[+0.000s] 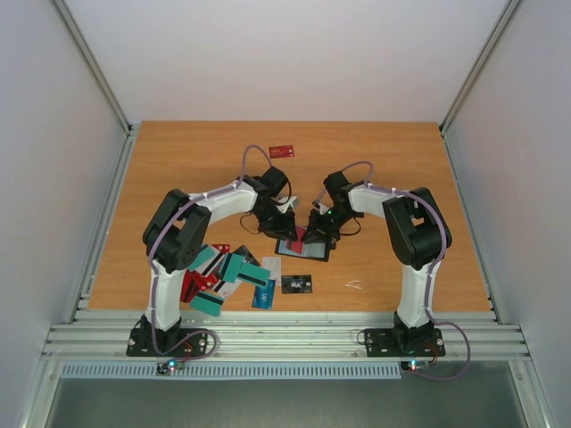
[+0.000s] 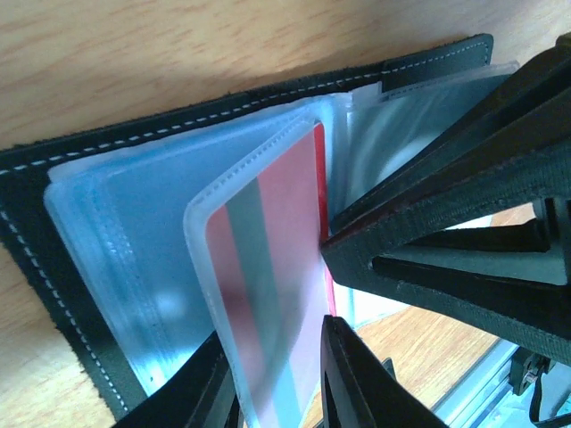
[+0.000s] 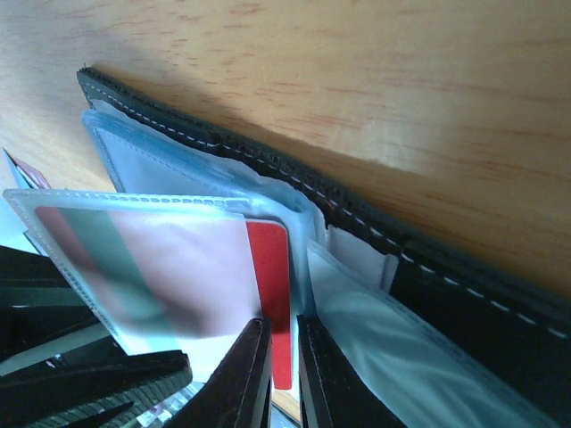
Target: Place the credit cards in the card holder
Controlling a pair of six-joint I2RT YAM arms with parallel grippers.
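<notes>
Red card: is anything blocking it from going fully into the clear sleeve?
Nothing visible blocks it. The red card is mostly inside the sleeve of the open card holder, with one edge exposed and pinched by the right gripper. The sleeve sits between the left gripper fingers.

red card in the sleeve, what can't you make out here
- red card print: blurred by the frosted sleeve, both wrist views
- left gripper hold on the sleeve: cut off by bottom edge, left wrist
- loose cards print: too small, top external
</notes>
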